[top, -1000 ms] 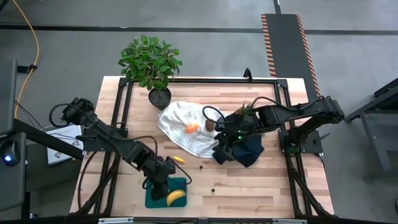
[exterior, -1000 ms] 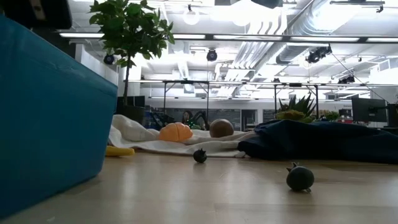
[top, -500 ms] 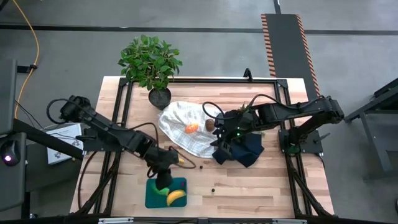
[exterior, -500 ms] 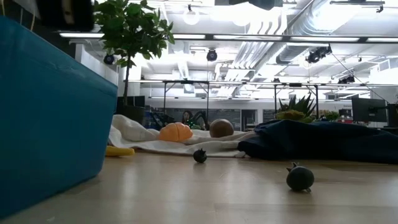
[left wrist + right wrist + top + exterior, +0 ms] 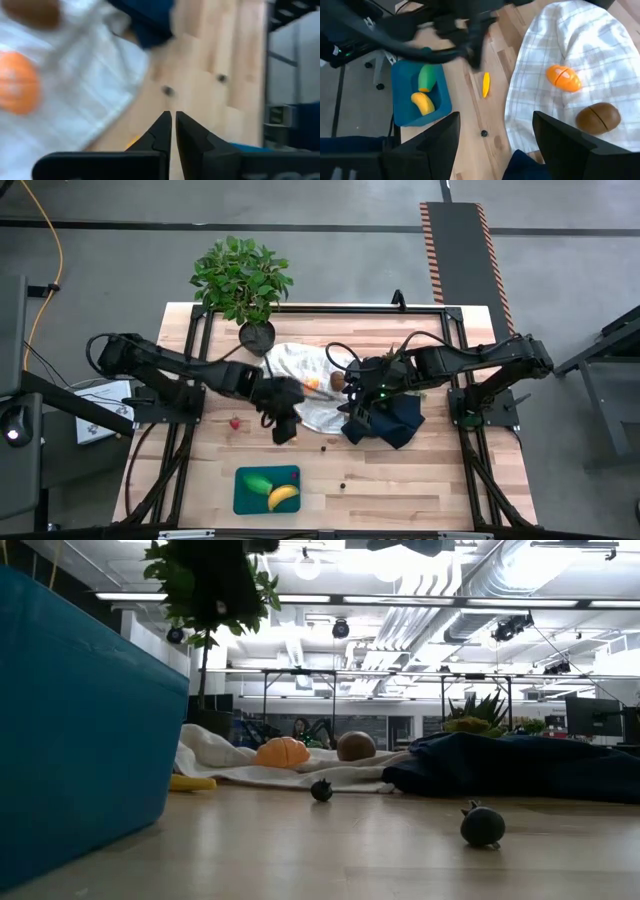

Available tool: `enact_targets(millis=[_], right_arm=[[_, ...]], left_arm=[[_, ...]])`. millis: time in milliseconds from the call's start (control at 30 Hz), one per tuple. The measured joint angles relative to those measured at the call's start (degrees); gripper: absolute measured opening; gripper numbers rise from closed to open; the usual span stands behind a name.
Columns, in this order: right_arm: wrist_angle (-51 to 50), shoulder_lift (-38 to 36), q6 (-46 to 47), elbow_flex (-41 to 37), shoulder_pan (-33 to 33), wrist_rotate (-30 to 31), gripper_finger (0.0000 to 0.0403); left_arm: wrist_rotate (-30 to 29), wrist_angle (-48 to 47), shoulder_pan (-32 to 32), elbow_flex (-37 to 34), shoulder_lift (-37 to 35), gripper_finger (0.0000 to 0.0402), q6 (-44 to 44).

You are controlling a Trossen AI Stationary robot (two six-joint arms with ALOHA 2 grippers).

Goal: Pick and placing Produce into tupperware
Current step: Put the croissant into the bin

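Clenched empty, left gripper (image 5: 283, 430) is hanging right over the small yellow wedge (image 5: 486, 84), lying lengthwise beside the white cloth (image 5: 300, 380), while right gripper (image 5: 356, 423), fingers spread, is waiting farther right; teal container (image 5: 244, 498) is sitting near.

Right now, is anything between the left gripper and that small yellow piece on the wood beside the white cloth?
Nothing visible. The left gripper hangs, fingers shut, high over the yellow piece, which lies on bare wood beside the white cloth; the tupperware is off to the side.
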Motion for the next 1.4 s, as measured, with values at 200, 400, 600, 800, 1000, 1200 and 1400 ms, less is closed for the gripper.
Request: enact_targets(millis=[200, 400, 600, 800, 1000, 1200, 1400], right_arm=[[0.0, 0.0, 0.9, 0.0, 0.0, 1.6, 0.0241], [-0.2, 0.0, 2.0, 0.0, 0.0, 2.1, 0.0241], [-1.4, 0.0, 2.4, 0.0, 0.1, 2.6, 0.0241], [-7.2, 0.0, 0.5, 0.0, 0.7, 5.2, 0.0241], [-9.3, 0.0, 0.7, 0.0, 1.8, 5.1, 0.0241], [-9.6, 0.0, 1.8, 0.0, 2.9, 5.1, 0.0241], [-11.0, 0.0, 3.0, 0.0, 4.2, 5.8, 0.0241]], left_arm=[[-6.5, -1.1, 6.8, 0.0, 0.3, 0.0017, 6.2], [-7.4, -1.6, 11.7, 0.0, 0.4, 0.0024, 14.1], [-5.0, -0.4, 13.7, 0.0, 1.6, 0.0094, 16.5], [-4.7, -0.3, 14.0, 0.0, 3.5, 0.0162, 19.6], [-3.7, 0.2, 14.0, 0.0, 6.7, 0.0184, 20.8], [-3.5, 1.0, 14.0, 0.0, 9.2, 0.0195, 21.0], [-3.6, 1.7, 14.0, 0.0, 11.1, 0.0208, 21.0]])
